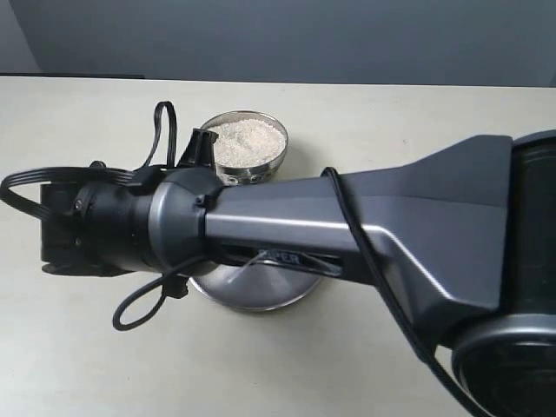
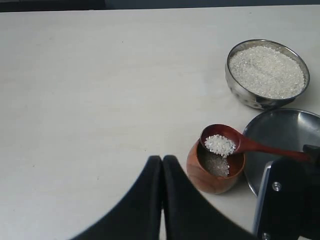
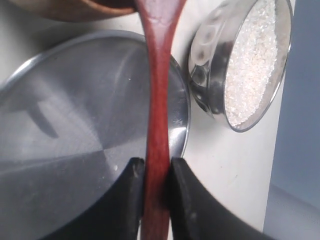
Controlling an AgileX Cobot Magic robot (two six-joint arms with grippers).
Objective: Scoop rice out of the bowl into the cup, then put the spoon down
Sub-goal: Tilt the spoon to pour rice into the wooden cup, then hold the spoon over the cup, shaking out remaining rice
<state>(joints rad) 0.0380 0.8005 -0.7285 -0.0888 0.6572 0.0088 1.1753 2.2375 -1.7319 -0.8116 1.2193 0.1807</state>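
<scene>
Pale beige bench point(image 1: 417, 113), grey wall behind, nothing else on it but the task set. Steel bowl point(image 2: 240, 92) sits on the far side, heaped near its rim with rice point(image 2: 267, 72). A flat steel plate point(image 2: 282, 135) lies just near of the bowl. Wooden cup point(image 2: 205, 182) stands just beside the plate's rim; in the exterior view the right arm, reaching across to the left, hides it.

Right pincer point(image 3: 157, 167) pinches the spoon point(image 2: 250, 145) low on its handle, jaws tight on both sides of the shaft. The handle runs over the plate. Spoon head hangs over the cup's mouth, roughly level, with a small pile of grains in it. Some grains already lie in the cup's bottom.

Left pincer point(image 2: 162, 160) is pressed together, holding nothing, over bare bench and apart from the cup.

Step, as I judge it: the pour, load carried over but not yet tipped. Next move calls for a slow wrist roll to tilt the head while keeping it inside the cup's rim. The mouth is narrow, so spill risk onto bench or plate. Cup looks light; a knock from the head could shift it. Setting the spoon down comes after.
</scene>
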